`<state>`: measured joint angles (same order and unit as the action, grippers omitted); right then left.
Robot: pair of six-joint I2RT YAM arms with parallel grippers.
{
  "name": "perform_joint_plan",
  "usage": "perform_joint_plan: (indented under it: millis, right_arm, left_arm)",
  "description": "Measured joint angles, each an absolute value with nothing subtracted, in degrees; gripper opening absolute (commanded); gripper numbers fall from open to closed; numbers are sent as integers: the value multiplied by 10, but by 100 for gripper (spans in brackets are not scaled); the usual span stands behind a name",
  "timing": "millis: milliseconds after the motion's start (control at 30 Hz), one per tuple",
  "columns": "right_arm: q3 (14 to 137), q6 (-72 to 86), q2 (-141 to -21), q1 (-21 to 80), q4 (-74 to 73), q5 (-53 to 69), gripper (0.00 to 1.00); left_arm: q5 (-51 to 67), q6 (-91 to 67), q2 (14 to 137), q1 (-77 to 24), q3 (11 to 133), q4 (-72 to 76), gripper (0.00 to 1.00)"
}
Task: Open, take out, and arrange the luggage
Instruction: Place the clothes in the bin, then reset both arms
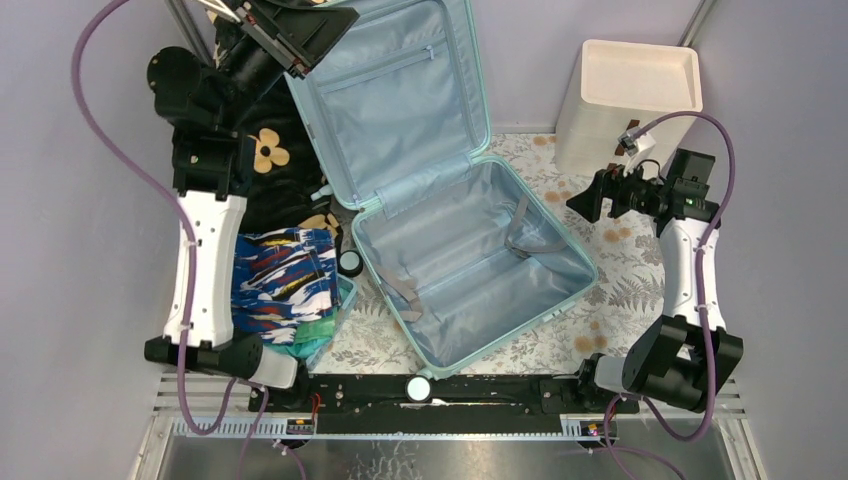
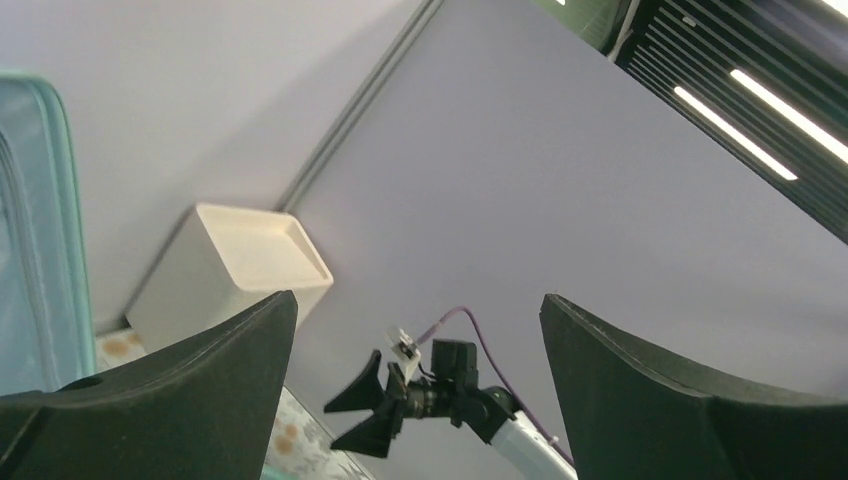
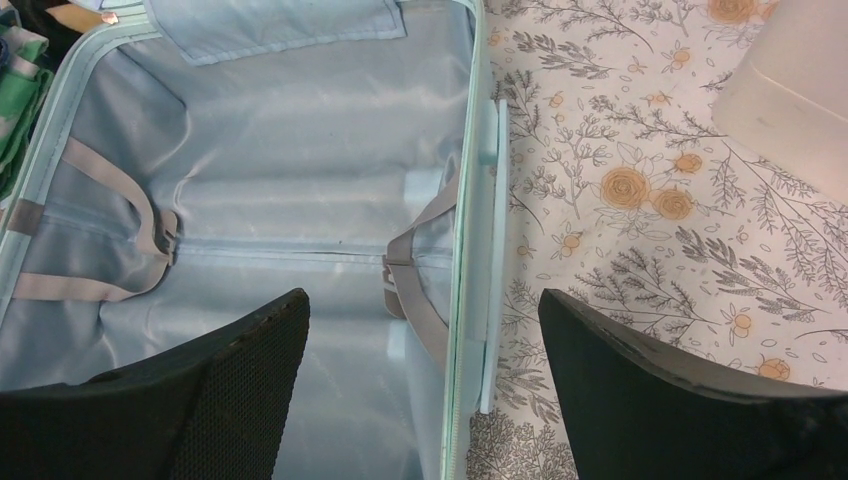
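Observation:
The luggage [image 1: 470, 260], a pale aqua hard-shell suitcase, lies open in the middle of the table. Its base holds only loose grey straps [image 1: 525, 230], and its lid [image 1: 400, 100] leans up toward the back wall. My left gripper [image 1: 325, 35] is raised beside the lid's upper left corner, open and holding nothing [image 2: 418, 297]. My right gripper [image 1: 585, 195] hovers just right of the base, open and holding nothing. In the right wrist view its fingers [image 3: 422, 295] straddle the suitcase's right rim [image 3: 465, 250] from above without touching it.
A cream drawer unit [image 1: 630, 100] stands at the back right. Left of the suitcase, folded patterned clothes [image 1: 285, 280] sit in a small blue basket. A black flowered garment [image 1: 265, 150] lies behind them, and a round black object [image 1: 350, 263] beside. A floral cloth [image 1: 620, 270] covers the table.

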<state>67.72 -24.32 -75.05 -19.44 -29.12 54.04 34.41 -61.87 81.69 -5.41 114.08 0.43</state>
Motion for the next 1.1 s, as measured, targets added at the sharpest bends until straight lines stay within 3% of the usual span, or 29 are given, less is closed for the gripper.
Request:
perform_joint_plan:
  millis: [267,667,733,967,1100]
  right_arm:
    - [680,-239,-773,-206,-279,541,92]
    - [672,-231,-783,-253,-245,541,95]
    - [673,-225,-787,-258,-239,539,99]
    - [681,-166,-797,-261,-128,485,99]
    - [716,-136,-839,-262,-80,476,82]
  left_arm:
    - [412,-672,875,-49,1147,3,99]
    - [419,-690,823,-31,1139,40,99]
    - [412,-682,787,-33,1072,67,99]
    - [455,-635,680,-39,730,246,99]
    - [467,-537,662,-67,634,224,99]
